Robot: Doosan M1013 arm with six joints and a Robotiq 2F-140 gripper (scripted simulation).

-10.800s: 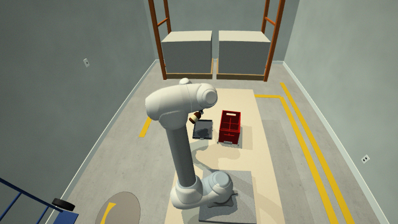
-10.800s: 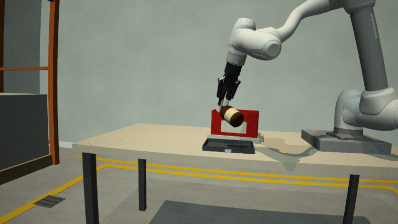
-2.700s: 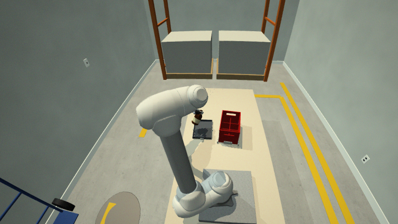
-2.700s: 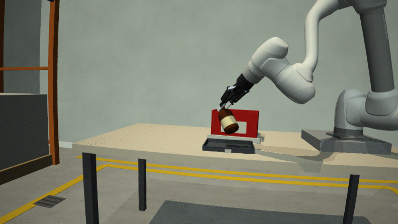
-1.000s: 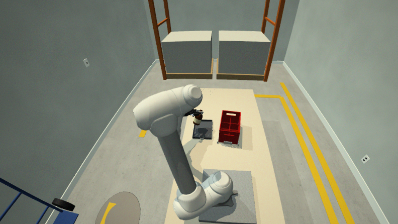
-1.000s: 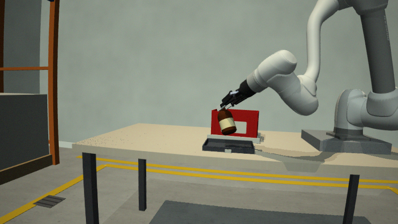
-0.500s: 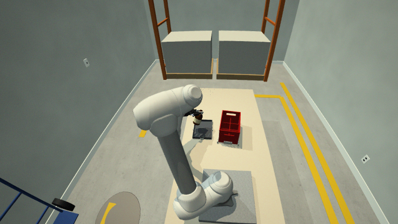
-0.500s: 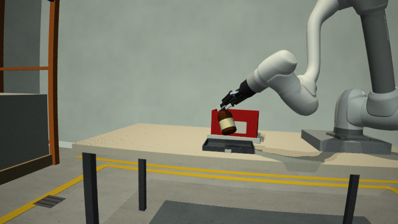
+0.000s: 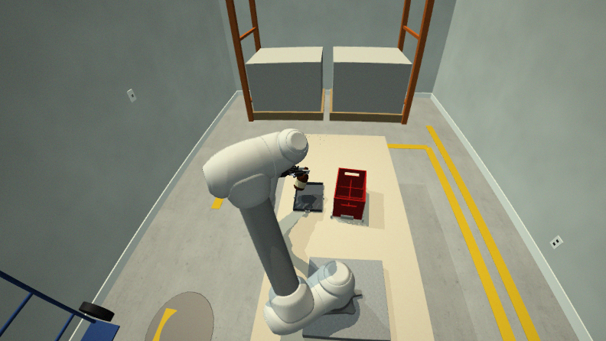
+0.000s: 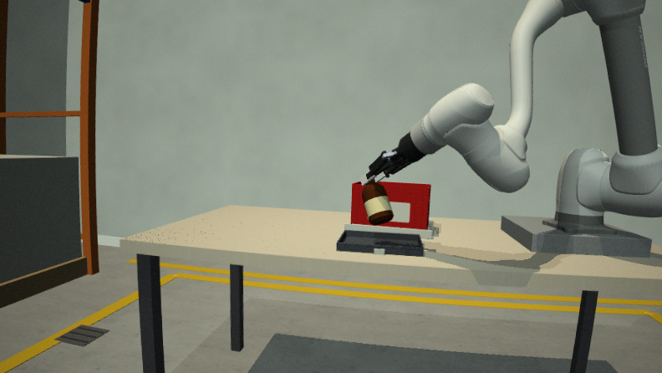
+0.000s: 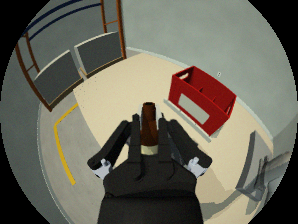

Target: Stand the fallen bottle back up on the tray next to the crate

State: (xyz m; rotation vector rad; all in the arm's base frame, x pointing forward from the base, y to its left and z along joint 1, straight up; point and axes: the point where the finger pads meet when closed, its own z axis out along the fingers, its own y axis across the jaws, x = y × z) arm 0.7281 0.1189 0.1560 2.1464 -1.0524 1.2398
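Glossy brown glass-like bottle point(image 10: 376, 203) with matt cream paper label, red plastic crate point(image 10: 407, 194), speckled matt table point(image 10: 259, 227).

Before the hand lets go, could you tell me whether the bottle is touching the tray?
Apart. The exterior view shows the bottle hanging tilted from the hand, with the crate visible between its base and the tray.

On the desk point(image 10: 259, 232) the tray point(image 10: 379, 242) lies just beside the crate point(image 10: 416, 196); in the exterior view the tray is in front and the crate behind it. The arm's base plate point(image 10: 514, 229) sits further along the desk, well apart from both. The gripper point(image 10: 370, 176) hangs above the tray, closed on the neck of the bottle point(image 10: 377, 203), which hangs tilted, clear of the tray. Beyond the desk's far end two boxes point(image 9: 284, 76) stand side by side in a rack point(image 9: 237, 50) against the wall.
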